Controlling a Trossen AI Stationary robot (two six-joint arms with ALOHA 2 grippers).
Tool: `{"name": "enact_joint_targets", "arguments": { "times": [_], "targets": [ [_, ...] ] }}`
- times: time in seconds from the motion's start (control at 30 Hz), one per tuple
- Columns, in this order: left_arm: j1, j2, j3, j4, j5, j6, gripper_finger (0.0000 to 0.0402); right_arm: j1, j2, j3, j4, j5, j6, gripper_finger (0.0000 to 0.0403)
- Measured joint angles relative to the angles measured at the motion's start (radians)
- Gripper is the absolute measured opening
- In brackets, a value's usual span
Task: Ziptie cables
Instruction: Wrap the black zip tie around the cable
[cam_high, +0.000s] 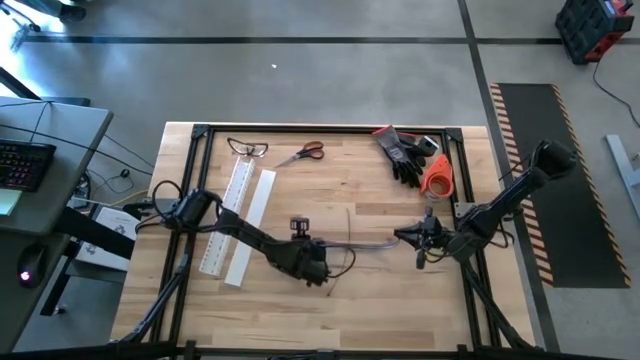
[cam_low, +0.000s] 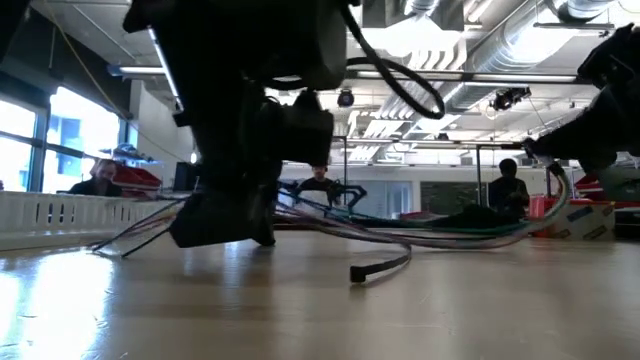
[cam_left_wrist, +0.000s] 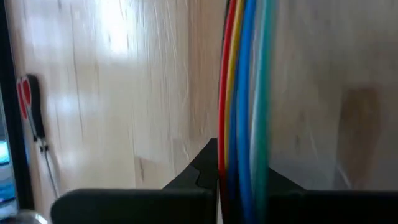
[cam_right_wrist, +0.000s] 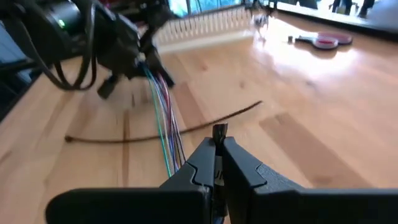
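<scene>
The cables (cam_high: 370, 246) are a bundle of thin red, yellow, blue, teal and grey wires strung across the table's middle between my two grippers. My left gripper (cam_high: 322, 272) is shut on their left end, low over the wood; it shows in the low view (cam_low: 230, 215). My right gripper (cam_high: 408, 237) is shut at their right end. A dark zip tie (cam_right_wrist: 186, 127) lies flat on the wood crosswise under the bundle, touched by neither gripper, its head end (cam_low: 357, 273) toward the near edge. My left gripper pinches the cables (cam_left_wrist: 245, 74) between its two fingers (cam_left_wrist: 202, 171). The wires run side by side along the fingers and out past their tips, just above the wood. My right gripper has the cables' other end (cam_low: 555, 200), which rises from the table into it. Its own fingers (cam_right_wrist: 205, 158) hide the place of contact; the wires (cam_right_wrist: 163, 106) sag slack toward the left gripper.
A white slotted channel (cam_high: 240, 215) lies at the table's left. Along the far edge are safety glasses (cam_high: 247, 148), red-handled scissors (cam_high: 303, 153), black gloves (cam_high: 405, 155) and an orange roll (cam_high: 437, 175). People (cam_low: 510, 190) sit in the room beyond.
</scene>
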Motion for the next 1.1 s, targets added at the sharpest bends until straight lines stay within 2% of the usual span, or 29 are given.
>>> {"name": "enact_joint_targets", "arguments": {
  "times": [0.13,0.5,0.63,0.77,0.93,1.1],
  "targets": [
    [-0.026,0.000,-0.002,-0.122,-0.006,-0.108,0.0001,0.000,0.000,0.000,-0.067,-0.031,0.071,0.0000],
    [-0.111,0.000,-0.002,-0.357,-0.014,-0.374,0.0001,0.000,0.000,0.000,-0.107,-0.064,0.071,0.0005],
    [-0.147,-0.028,-0.002,-0.368,-0.014,-0.472,0.0001,0.000,0.000,0.000,-0.136,-0.082,0.089,0.0028],
    [-0.186,-0.069,-0.002,-0.364,-0.041,-0.552,0.0001,0.001,0.000,0.000,-0.174,-0.085,0.121,0.0067],
    [-0.216,-0.091,-0.002,-0.364,-0.076,-0.572,0.0002,0.001,0.000,0.000,-0.182,-0.087,0.108,0.0113],
    [-0.192,-0.092,-0.015,-0.358,-0.054,-0.580,0.0041,0.001,0.000,0.000,-0.182,-0.089,0.098,0.0127]
  ]
}}
